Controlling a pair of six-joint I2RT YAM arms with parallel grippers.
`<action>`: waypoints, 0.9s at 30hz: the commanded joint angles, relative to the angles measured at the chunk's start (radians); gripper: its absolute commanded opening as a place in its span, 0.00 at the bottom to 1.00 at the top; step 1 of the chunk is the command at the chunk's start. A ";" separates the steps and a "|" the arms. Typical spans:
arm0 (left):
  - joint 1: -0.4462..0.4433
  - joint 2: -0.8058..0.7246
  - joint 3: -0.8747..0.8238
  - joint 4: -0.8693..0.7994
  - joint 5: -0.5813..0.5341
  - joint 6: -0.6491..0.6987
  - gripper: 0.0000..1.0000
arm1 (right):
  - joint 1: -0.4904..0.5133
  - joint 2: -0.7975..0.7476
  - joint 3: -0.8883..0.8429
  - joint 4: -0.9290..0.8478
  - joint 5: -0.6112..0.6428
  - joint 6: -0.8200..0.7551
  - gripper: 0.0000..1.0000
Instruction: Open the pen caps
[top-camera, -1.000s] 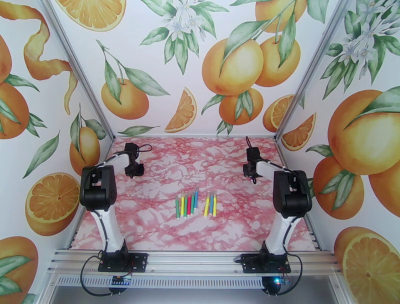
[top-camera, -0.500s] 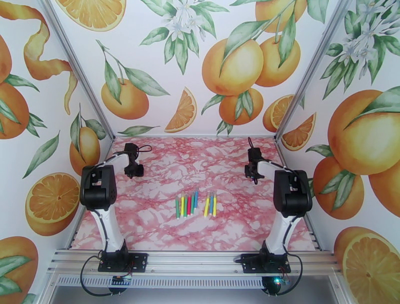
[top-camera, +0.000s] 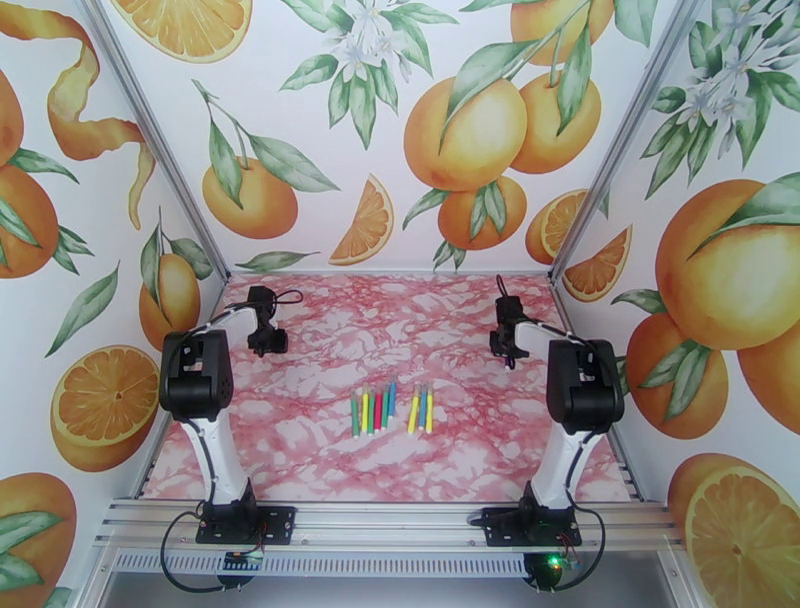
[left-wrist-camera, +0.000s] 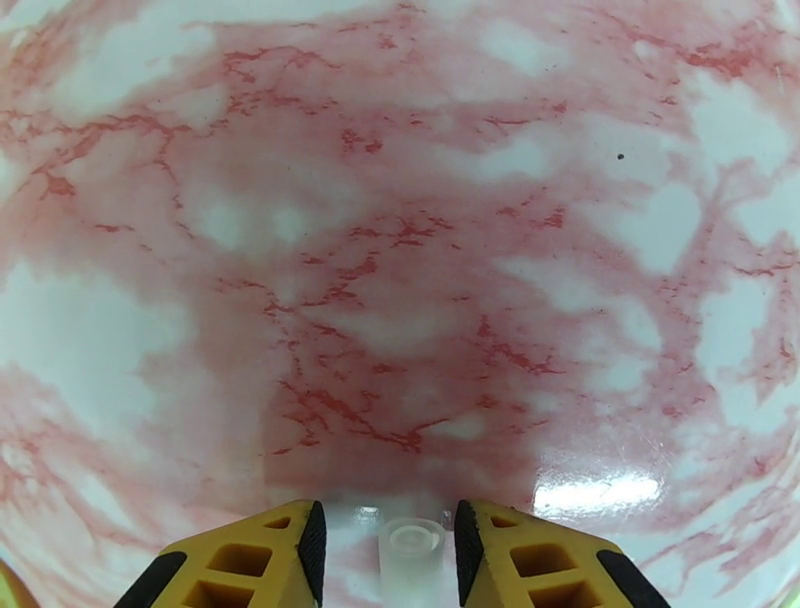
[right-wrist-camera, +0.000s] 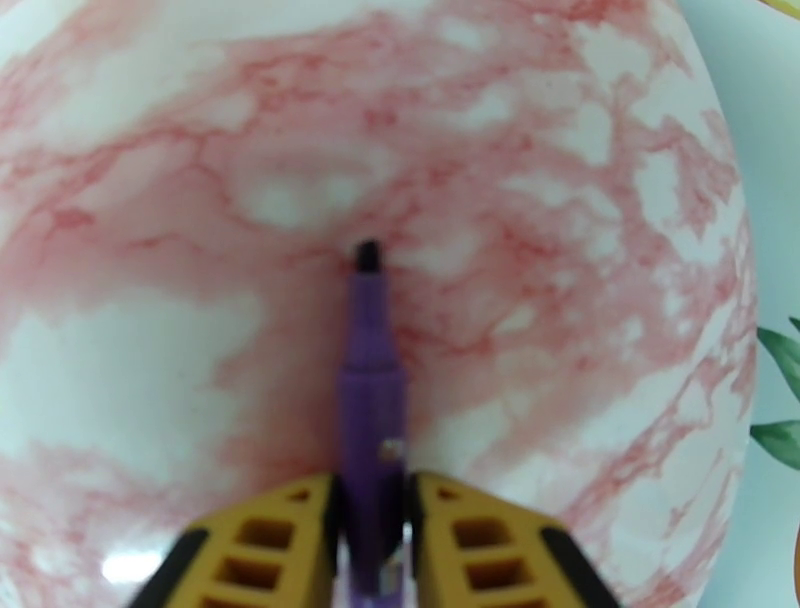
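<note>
- The right gripper (right-wrist-camera: 370, 500) pinches the purple pen (right-wrist-camera: 370, 400) by its barrel, with the pads pressed to both sides. The bare dark nib points to 12 o'clock in the wrist view, over the table (right-wrist-camera: 150, 350).
- The left gripper (left-wrist-camera: 385, 530) is spread. A pale, see-through cap (left-wrist-camera: 410, 545) sits between its pads with a plain gap on the 9 o'clock side, so it looks let go rather than pinched. I cannot tell whether it rests on the table.
- This pen reads as opened, so the step in hand is most likely laying both pieces down.
- To do that well, bring the barrel close to flat before easing the pads. A round barrel dropped from a tilt will probably roll, and the wet nib could mark the marble.
- Draw the left fingers straight back off the cap — a sideways brush would likely send so light a piece skittering.
- The row of pens (top-camera: 390, 408) lies mid-table, at about 4 o'clock from the left gripper and 8 o'clock from the right, well apart from both.
- Keep the finished pieces out here, away from that row.
- The pens lie close together, so an outer one should be the easiest to take next.
</note>
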 joint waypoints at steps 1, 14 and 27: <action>0.005 0.002 0.025 -0.009 0.012 0.004 0.42 | -0.008 0.031 0.015 -0.027 0.021 0.011 0.28; 0.004 -0.052 0.028 -0.008 0.051 -0.006 0.47 | -0.008 -0.052 0.014 -0.065 -0.021 0.009 0.39; 0.002 -0.244 -0.028 0.025 0.215 -0.027 0.56 | 0.078 -0.227 -0.004 -0.143 -0.045 0.008 0.47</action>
